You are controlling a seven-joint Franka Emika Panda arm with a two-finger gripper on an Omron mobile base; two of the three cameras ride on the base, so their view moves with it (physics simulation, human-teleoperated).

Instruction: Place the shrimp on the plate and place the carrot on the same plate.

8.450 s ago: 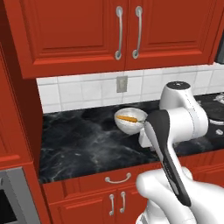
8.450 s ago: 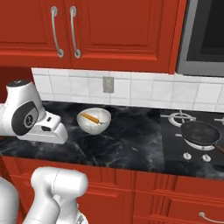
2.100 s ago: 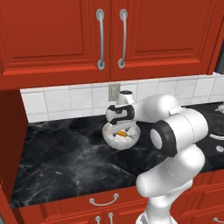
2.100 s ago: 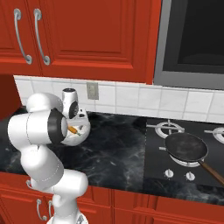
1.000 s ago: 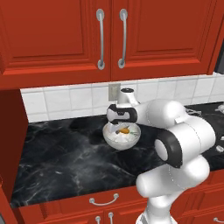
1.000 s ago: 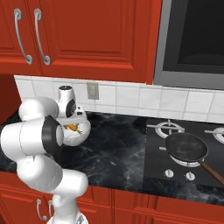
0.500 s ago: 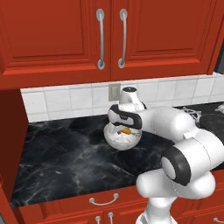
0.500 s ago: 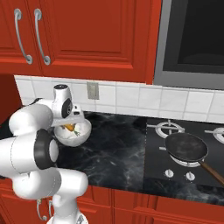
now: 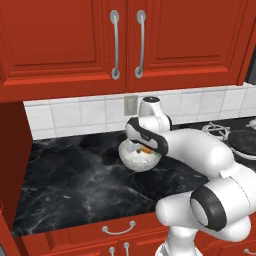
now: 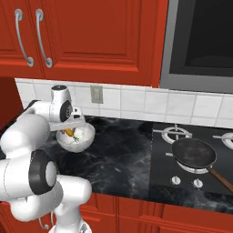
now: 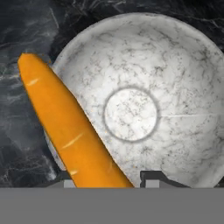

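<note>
— Where is the carrot (image 11: 70,127) right now?

— Over the white marbled bowl (image 11: 183,87). In the hand view it runs as a long orange stick from between the finger tips up across the bowl's rim, its far end out past the rim over the black marble counter (image 11: 26,26). The bowl's inside is bare under it.

— And the gripper (image 11: 106,178) — apart or together?

— The two dark tips stand one on each side of the carrot's near end, pressed close to it; it looks clamped on the carrot, though the contact itself sits at the very edge of the view.

— What do the base cameras add?

— In the left base view the hand (image 9: 146,137) hangs just above the bowl (image 9: 135,161), with a bit of orange (image 9: 145,149) showing below it, over the bowl's opening. In the right base view the hand (image 10: 68,119) is likewise right over the bowl (image 10: 78,139), orange and a touch of green (image 10: 69,133) showing beneath it.

— Anything else near the bowl?

— A wall outlet (image 10: 96,94) on the white tiles behind it, and well off to its side a hob with a dark frying pan (image 10: 193,152).
</note>
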